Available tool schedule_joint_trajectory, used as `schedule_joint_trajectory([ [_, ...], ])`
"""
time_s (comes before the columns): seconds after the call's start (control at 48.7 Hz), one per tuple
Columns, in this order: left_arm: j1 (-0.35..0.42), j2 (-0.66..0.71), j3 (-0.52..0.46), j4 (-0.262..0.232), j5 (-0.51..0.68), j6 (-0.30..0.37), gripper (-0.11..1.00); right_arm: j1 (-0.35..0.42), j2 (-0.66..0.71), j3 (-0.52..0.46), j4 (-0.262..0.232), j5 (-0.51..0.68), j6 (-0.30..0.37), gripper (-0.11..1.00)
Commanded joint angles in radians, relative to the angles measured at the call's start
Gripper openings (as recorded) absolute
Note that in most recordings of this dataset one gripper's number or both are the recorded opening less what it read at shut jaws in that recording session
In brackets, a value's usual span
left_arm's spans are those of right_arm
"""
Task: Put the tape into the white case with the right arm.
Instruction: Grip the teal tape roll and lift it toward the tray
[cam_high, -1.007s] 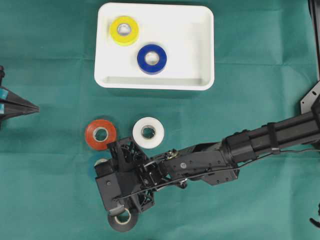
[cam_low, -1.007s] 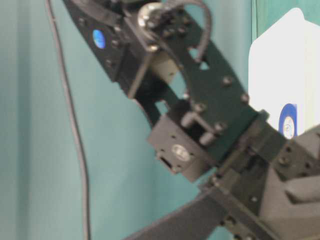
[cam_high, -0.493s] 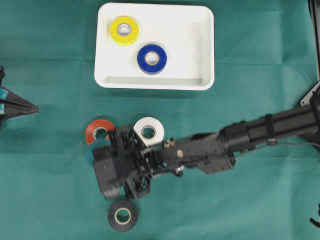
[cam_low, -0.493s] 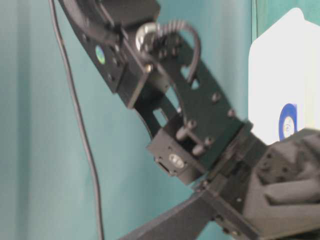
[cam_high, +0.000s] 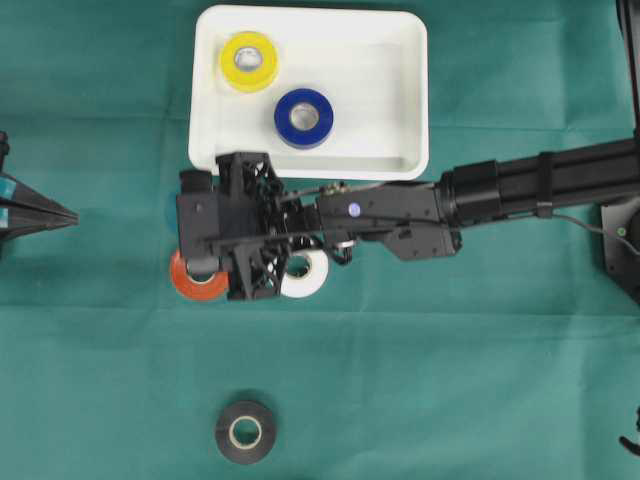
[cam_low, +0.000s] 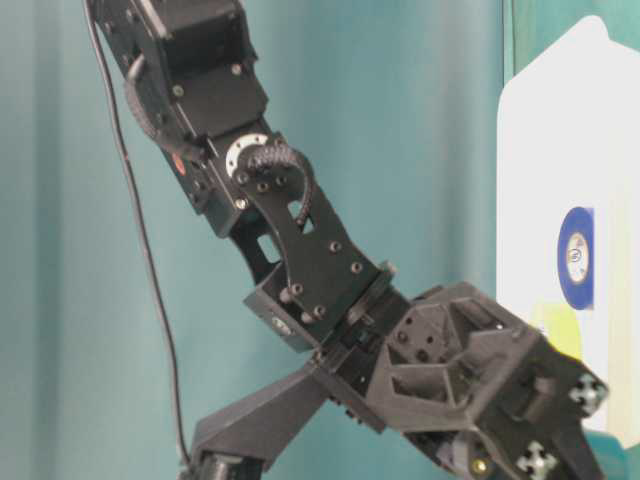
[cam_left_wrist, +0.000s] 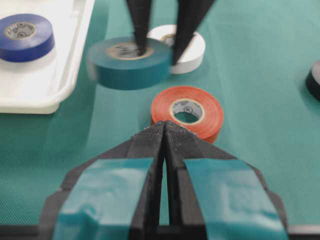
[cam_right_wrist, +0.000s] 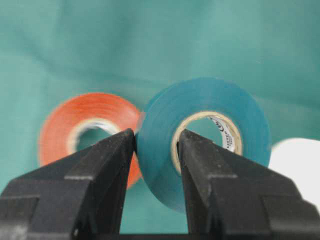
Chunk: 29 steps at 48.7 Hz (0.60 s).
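The teal tape roll (cam_right_wrist: 202, 140) is clamped in the right gripper (cam_right_wrist: 156, 145): one black finger (cam_right_wrist: 107, 170) presses on the outside of the roll's wall and the other finger sits inside its core, so the wall is pinched between them. In the left wrist view the roll (cam_left_wrist: 128, 61) hangs off the green cloth (cam_left_wrist: 260, 75) beneath the two pointed fingers.

Just beyond the fingers on the far side lies the orange tape roll (cam_right_wrist: 87, 132), flat on the cloth; on the other side of the teal roll, the edge of the white tape roll (cam_right_wrist: 297, 167) shows. Seen from overhead, the right arm (cam_high: 540, 185) reaches across the table and its gripper head covers part of the orange roll and part of the white roll.

The white case (cam_high: 380, 40) lies just past the gripper, beside the held roll and not under it. Inside it are two rolls, lying flat and apart: a yellow tape roll (cam_high: 249, 61) near one corner and a blue tape roll (cam_high: 304, 117) nearer the middle.

A black tape roll (cam_high: 245, 432) lies well apart from the fingers on the cloth.

The left gripper (cam_left_wrist: 164, 131) rests near the edge of the table with its fingers pressed together, holding nothing.
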Motion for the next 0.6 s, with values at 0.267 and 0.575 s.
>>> schedule_joint_trajectory([
  [0.267, -0.008, 0.008, -0.011, -0.002, -0.011, 0.002, 0.01, -0.106, -0.052, -0.023, -0.061, -0.003, -0.002, 0.02],
  [0.575, -0.009, 0.008, -0.011, -0.002, -0.011, 0.0, 0.01, -0.15, -0.052, -0.012, -0.091, -0.002, 0.002, 0.02],
])
